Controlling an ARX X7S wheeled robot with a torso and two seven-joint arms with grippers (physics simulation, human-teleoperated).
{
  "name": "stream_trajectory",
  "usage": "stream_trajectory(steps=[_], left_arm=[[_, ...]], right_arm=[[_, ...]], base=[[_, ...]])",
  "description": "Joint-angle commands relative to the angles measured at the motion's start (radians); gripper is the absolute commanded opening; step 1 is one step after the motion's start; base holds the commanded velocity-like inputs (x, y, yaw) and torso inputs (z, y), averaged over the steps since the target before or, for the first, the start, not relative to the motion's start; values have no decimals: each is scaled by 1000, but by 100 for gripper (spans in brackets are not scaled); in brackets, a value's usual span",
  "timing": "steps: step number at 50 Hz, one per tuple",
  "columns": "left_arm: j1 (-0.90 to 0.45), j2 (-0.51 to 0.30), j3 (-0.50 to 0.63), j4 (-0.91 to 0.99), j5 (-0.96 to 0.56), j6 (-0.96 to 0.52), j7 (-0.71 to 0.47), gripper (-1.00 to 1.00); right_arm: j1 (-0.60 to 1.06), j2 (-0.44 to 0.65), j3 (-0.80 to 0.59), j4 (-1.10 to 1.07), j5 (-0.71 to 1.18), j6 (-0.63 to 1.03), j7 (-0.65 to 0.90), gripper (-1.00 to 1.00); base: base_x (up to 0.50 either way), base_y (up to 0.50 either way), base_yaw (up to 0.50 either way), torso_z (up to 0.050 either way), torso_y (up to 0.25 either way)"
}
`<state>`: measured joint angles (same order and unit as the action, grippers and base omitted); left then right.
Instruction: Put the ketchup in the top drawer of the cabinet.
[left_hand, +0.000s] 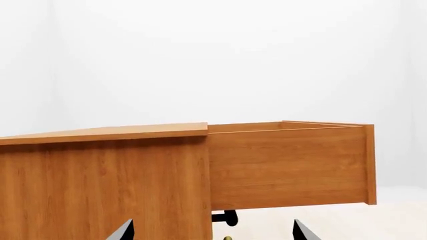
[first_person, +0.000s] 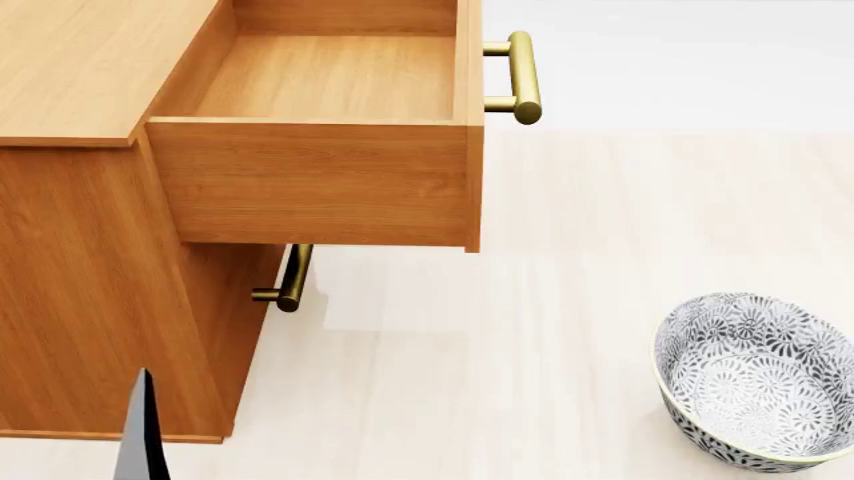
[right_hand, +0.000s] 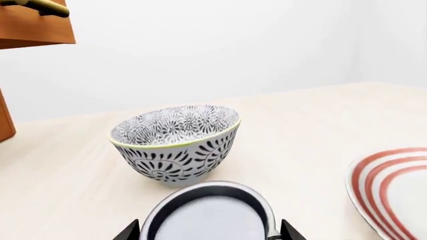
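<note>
The cabinet (first_person: 80, 300) stands at the left, and its top drawer (first_person: 320, 180) is pulled out and empty, brass handle (first_person: 523, 75) at its front. The left wrist view shows the drawer (left_hand: 287, 165) from the side. My left gripper (left_hand: 213, 236) is open and empty, low beside the cabinet's side wall (left_hand: 100, 185); one finger (first_person: 140, 430) shows in the head view. My right gripper (right_hand: 210, 232) is out of the head view. Its fingertips flank the round silver lid of the ketchup (right_hand: 210, 217) and seem to grip it. The label is hidden.
A patterned grey-white bowl (first_person: 754, 380) stands on the pale table at the right, just beyond the ketchup in the right wrist view (right_hand: 177, 142). A red-striped white plate (right_hand: 393, 190) lies beside it. The lower drawer's handle (first_person: 291, 280) sticks out under the open drawer.
</note>
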<state>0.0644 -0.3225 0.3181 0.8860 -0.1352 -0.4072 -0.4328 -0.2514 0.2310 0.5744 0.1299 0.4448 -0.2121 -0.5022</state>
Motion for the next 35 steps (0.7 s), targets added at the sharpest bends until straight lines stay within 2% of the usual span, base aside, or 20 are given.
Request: stream_trajectory(steps=[1,6,7,24,35], left_arm=[[-3,-4,3,2,-5,-2,-7,100],[-3,-7,2,2,-8,-1,-9,100],[-2,-7,2,1,-8,1,-10,100],[-4,-13,5,-6,-14,9,-18,100],[-8,-17,7,0,-19,-1,-25,100]], right_arm=[[4,-2,-5,7,6,0,4,100],[7,0,-6,14,6,1,7,100],[5,0,-5,9,12,2,3,-100],[10,3,-14,19,9,-4,8,-100],[-20,35,-15,-220,15,140,125,-100]], base=[[0,0,0,0,0],[0,0,0,0,0],[0,0,0,0,0],[0,0,0,0,0],[0,0,0,0,0]])
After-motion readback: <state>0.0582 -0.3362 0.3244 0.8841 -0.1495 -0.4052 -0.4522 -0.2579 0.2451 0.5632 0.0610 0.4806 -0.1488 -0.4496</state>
